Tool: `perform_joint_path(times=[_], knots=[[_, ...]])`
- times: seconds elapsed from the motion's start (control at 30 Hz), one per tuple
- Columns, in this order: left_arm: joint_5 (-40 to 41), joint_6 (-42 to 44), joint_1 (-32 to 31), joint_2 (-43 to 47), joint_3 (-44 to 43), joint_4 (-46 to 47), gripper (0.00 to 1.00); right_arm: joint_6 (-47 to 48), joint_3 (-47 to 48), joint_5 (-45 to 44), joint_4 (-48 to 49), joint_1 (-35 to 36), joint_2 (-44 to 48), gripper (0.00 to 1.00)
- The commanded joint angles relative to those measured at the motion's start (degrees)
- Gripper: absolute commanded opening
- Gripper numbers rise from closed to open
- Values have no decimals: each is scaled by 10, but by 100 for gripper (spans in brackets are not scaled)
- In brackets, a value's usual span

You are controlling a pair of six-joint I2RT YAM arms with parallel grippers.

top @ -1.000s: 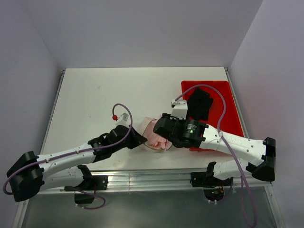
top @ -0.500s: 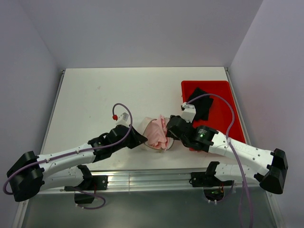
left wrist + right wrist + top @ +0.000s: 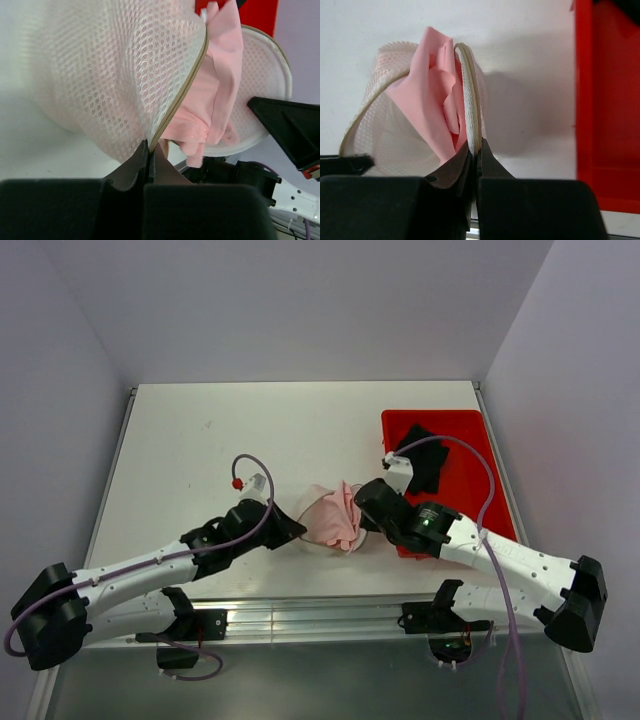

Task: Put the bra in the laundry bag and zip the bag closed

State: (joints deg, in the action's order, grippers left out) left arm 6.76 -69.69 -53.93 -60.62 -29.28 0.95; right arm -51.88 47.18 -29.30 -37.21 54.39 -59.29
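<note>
The white mesh laundry bag [image 3: 315, 525] lies near the table's front edge, its zipper rim gaping. The pale pink bra [image 3: 340, 515] is bunched in the opening and sticks out between the two round faces [image 3: 432, 105] [image 3: 217, 95]. My left gripper [image 3: 288, 532] is shut on the bag's tan zipper edge [image 3: 175, 107] at the bag's left side. My right gripper [image 3: 362, 521] is shut on the bag's zipper rim [image 3: 470, 110] at the right side, with the bra just left of its fingers [image 3: 492, 162].
A red plastic bin [image 3: 470, 480] sits at the right of the table with a black garment [image 3: 420, 462] inside, close behind my right arm. Grey walls enclose the table on three sides. The metal rail runs along the front edge.
My right gripper drew back from over the bra, came down at the bag's right side and shut on the zipper rim. The bra now stands bunched upright in the opening. The left arm barely shifted.
</note>
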Motion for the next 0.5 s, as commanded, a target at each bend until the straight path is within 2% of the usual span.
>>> perform_joint_path(times=[0.0,0.13,0.23,0.3,0.4,0.47], knots=[[-8,26,23,33,-27,-8,0,51,87,-71,-66,-17,19,0],[-18,49,51,33,-52,-47,0,99,231,-112,-175,-10,-23,0],[-18,64,51,21,-84,-60,0,121,301,-126,-214,18,-53,0],[-15,75,52,7,-112,-67,0,145,321,-121,-214,50,-74,0],[-6,96,57,-14,-159,-79,0,130,350,-151,-256,75,-106,0],[-33,111,64,-28,-191,-73,0,145,346,-137,-234,96,-107,0]])
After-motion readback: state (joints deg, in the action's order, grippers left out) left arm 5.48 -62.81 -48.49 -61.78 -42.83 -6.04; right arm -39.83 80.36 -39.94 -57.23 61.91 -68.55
